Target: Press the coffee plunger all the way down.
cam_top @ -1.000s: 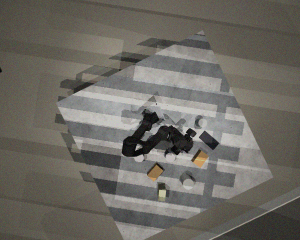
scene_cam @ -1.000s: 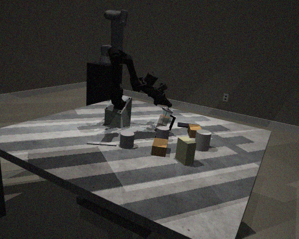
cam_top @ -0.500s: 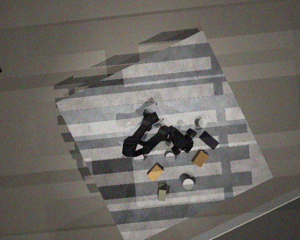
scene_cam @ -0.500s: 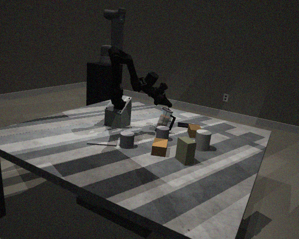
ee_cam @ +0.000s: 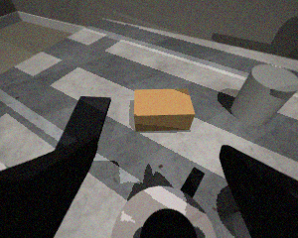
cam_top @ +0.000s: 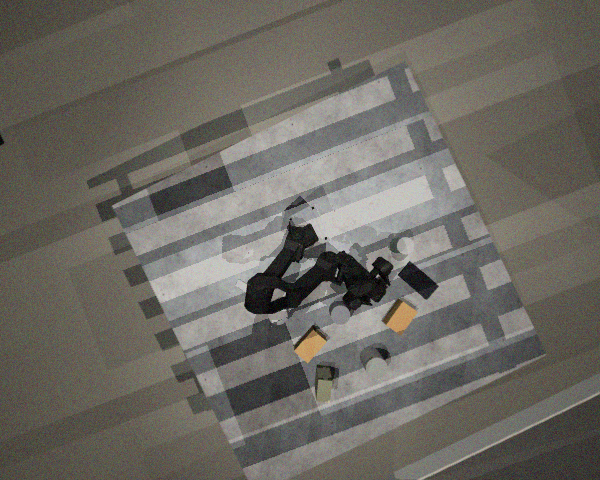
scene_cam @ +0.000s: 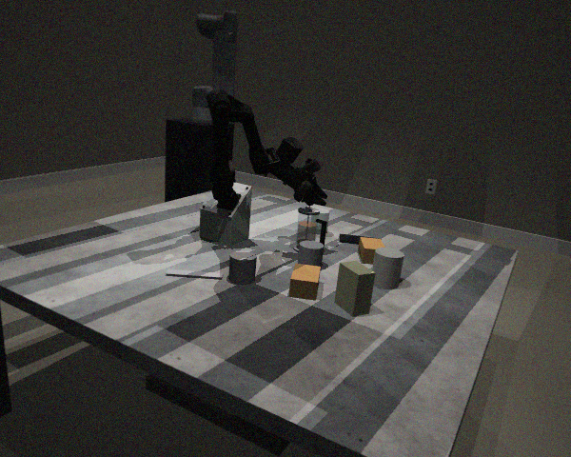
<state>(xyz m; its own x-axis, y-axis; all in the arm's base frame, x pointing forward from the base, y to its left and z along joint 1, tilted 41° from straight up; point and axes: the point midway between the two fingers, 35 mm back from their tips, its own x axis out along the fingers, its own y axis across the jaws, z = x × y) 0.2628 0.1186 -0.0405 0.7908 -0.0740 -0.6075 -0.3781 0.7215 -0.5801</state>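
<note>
The coffee press (scene_cam: 303,239) (ee_cam: 161,194) stands upright, a clear glass body with a dark rim and a black handle (scene_cam: 324,232) (ee_cam: 193,182). Its round black plunger knob (ee_cam: 168,225) shows at the bottom of the wrist view, close over the lid. In the exterior view only a short bit of rod shows above the lid, and the knob is hidden by the gripper. My gripper (cam_top: 366,300) (scene_cam: 313,200) (ee_cam: 158,146) is open, low over the press, tilted forward, its fingers on either side above the lid. Whether it touches the knob is hard to tell.
A small grey cylinder (cam_top: 340,312) (scene_cam: 310,253) stands close to the press. Around are orange blocks (cam_top: 400,315) (cam_top: 310,345), an olive block (cam_top: 324,390) (scene_cam: 354,289), a larger grey cylinder (cam_top: 377,365) (scene_cam: 388,269), a black slab (cam_top: 418,280) and a dark cylinder (scene_cam: 242,268).
</note>
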